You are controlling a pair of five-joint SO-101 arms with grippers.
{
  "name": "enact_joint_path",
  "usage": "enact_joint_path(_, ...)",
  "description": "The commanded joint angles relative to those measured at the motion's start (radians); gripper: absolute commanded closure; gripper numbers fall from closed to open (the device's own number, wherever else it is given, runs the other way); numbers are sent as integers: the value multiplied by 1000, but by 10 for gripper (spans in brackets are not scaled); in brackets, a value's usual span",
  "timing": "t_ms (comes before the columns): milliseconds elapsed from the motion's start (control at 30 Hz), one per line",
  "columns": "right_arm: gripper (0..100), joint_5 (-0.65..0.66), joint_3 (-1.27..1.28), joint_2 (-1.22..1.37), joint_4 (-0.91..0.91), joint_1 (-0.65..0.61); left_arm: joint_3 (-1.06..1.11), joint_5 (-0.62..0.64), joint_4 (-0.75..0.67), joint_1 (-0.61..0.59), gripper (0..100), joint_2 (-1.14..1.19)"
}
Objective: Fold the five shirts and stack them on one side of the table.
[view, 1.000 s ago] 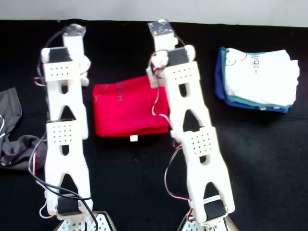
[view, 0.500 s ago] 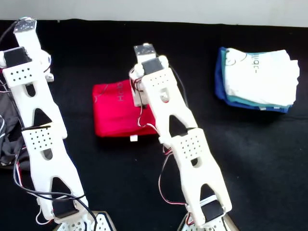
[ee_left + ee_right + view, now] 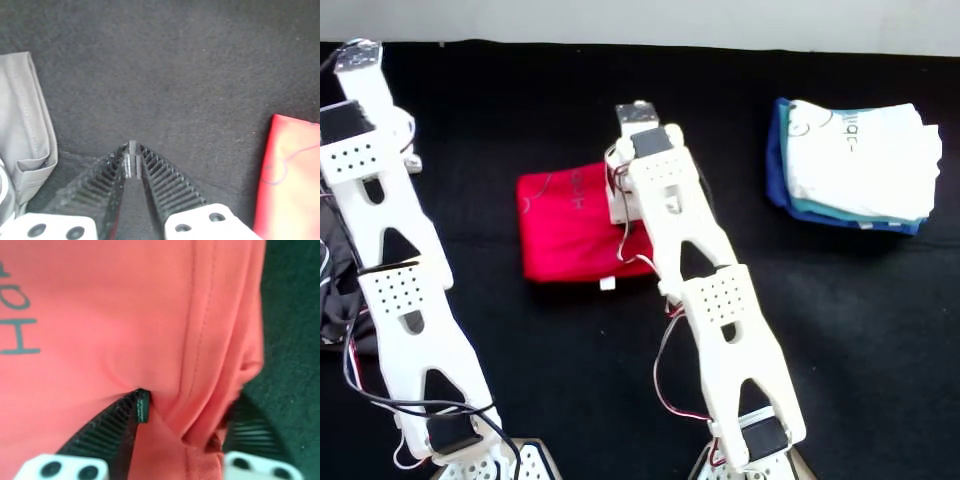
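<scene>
A folded red shirt (image 3: 565,225) lies mid-table. My right gripper (image 3: 625,205) sits at its right edge; in the right wrist view the red shirt (image 3: 100,315) bunches into a fold between the fingers (image 3: 141,407), and the gripper (image 3: 192,415) is closing on that fold. A crumpled grey shirt (image 3: 335,280) lies at the left table edge. My left gripper (image 3: 360,60) hangs over the black cloth at the far left, beyond the grey shirt. The left wrist view shows that gripper (image 3: 131,152) shut and holding nothing, between the grey shirt (image 3: 22,125) and the red shirt (image 3: 295,180).
A stack of folded shirts (image 3: 855,165), white on teal on blue, rests at the right side of the black table cloth (image 3: 620,380). Both arm bases stand at the near edge. A pale wall runs along the far edge.
The left arm has swung from beside the red shirt to the far left. The right arm has come down onto the red shirt's right edge, and the shirt has shifted slightly to the right.
</scene>
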Motion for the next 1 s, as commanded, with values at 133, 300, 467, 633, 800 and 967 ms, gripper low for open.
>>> enact_joint_path(133, 994, 158, -33, -4, 36, 73, -41, -3, 9, -8, 992, -16)
enact_joint_path(300, 993, 163, -189, -74, 76, 128, -12, -3, 9, -8, 992, -16)
enact_joint_path(467, 993, 238, -189, -222, 77, 214, 41, -3, 9, -7, 992, -16)
enact_joint_path(633, 993, 344, -58, -452, 76, 340, 70, -3, 9, -7, 992, -16)
enact_joint_path(800, 993, 450, 71, -602, 73, 464, 65, -3, 9, -1, 992, -19)
enact_joint_path(967, 993, 548, 180, -552, 10, 587, 65, -3, 9, -1, 992, -19)
